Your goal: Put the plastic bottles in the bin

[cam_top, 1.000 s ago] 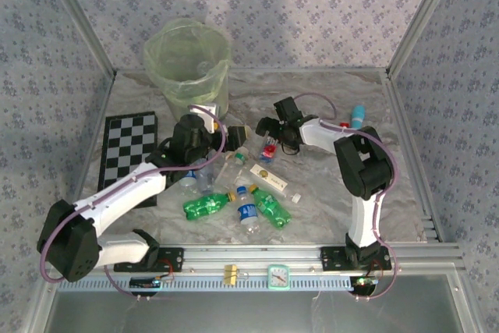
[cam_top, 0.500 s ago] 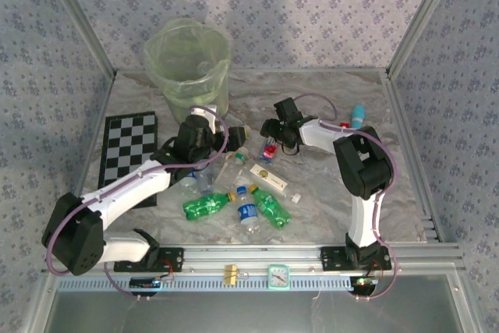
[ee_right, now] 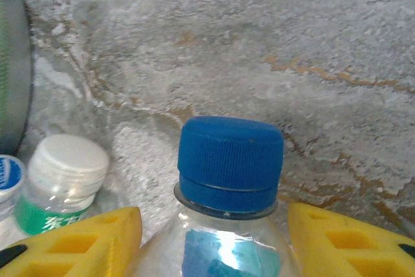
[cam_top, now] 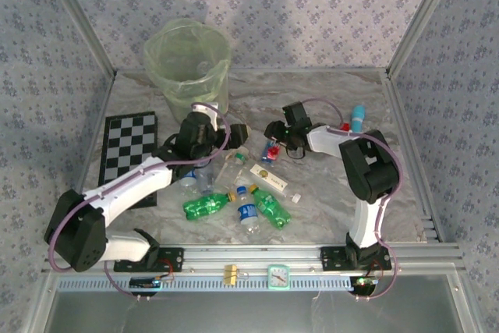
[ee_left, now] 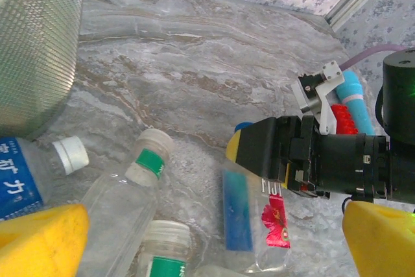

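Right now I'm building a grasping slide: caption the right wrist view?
Right gripper straddles a blue-capped bottle, a white-capped bottle beside it on the marbled table.

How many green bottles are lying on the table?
2. One green bottle lies left of the blue-labelled clear bottle, the other right of it, near the front edge. The left arm could hide more.

Green and clear plastic bottles (cam_top: 204, 206) lie scattered near the bin (cam_top: 195, 83).

Bin (cam_top: 195, 87) at back, left of centre; chessboard (cam_top: 129, 154) before it, leftward; bottles (cam_top: 271, 208) clustered centre, right of chessboard.
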`<state>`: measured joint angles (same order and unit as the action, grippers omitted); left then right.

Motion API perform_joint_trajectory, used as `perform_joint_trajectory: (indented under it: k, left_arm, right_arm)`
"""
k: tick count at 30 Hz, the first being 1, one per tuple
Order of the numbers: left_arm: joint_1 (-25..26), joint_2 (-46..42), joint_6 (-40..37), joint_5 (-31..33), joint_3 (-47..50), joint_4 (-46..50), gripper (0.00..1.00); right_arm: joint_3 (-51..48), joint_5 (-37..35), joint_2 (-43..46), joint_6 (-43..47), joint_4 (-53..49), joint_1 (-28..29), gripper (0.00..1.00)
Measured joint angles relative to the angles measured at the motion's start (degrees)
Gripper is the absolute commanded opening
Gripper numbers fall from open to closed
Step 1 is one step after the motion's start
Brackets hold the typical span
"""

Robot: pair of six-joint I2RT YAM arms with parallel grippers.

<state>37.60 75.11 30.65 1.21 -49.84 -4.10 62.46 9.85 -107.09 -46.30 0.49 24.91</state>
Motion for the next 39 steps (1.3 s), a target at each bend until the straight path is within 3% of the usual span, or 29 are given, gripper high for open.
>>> perform_joint_trajectory:
  k: [13,19,26,39]
  left_arm:
    - [-2.1,8.6,4.7,-18.0,-3.0,-6.7,1.00]
    - [-1.9,12.8,6.1,-26.5,-5.8,-9.5,1.00]
    - [-0.8,15.5,5.7,-31.0,-8.9,-8.4,0.99]
    - [0.1,18.1,4.3,-31.6,-11.3,-4.7,0.69]
  right_arm:
    - [-2.7,7.1,15.0,2.3,6.9,-0.7,0.49]
    - [-2.8,8.0,17.7,2.4,7.5,-0.7,0.49]
    - [-2.8,8.0,18.7,2.6,7.6,-0.6,0.48]
    - [-3.4,8.4,19.6,2.6,8.8,0.3,0.48]
